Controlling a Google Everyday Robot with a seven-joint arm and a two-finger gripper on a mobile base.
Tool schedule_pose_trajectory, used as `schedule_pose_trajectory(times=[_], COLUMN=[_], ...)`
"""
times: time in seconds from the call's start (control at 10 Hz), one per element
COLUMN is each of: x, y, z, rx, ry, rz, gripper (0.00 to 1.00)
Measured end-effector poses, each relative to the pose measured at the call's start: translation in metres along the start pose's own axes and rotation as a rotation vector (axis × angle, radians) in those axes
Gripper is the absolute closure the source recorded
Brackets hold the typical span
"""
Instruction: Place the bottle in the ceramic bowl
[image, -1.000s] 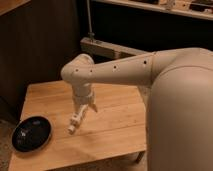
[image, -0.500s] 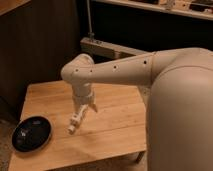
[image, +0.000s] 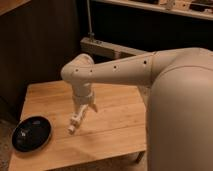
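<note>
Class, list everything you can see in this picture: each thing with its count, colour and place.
table: one, light wood, centre of view
ceramic bowl: one, glossy black, table's front left corner, empty
rail: one, grey, behind the table
arm: one, cream, reaching over the table from the right
gripper: one, cream, at the arm's end, open and empty

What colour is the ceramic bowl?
Glossy black bowl, camera view; the gripper, open and empty, hangs over the table.
</note>
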Motion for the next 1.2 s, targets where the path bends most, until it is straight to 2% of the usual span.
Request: schedule_pose_trajectory(times=[1.0, 1.2], x=[-0.001, -0.014], y=[0.0, 0.003], z=[0.0, 0.003], rx=[0.002, 0.015], ry=[0.002, 0.021], rz=[0.005, 0.04], gripper=[0.35, 0.35])
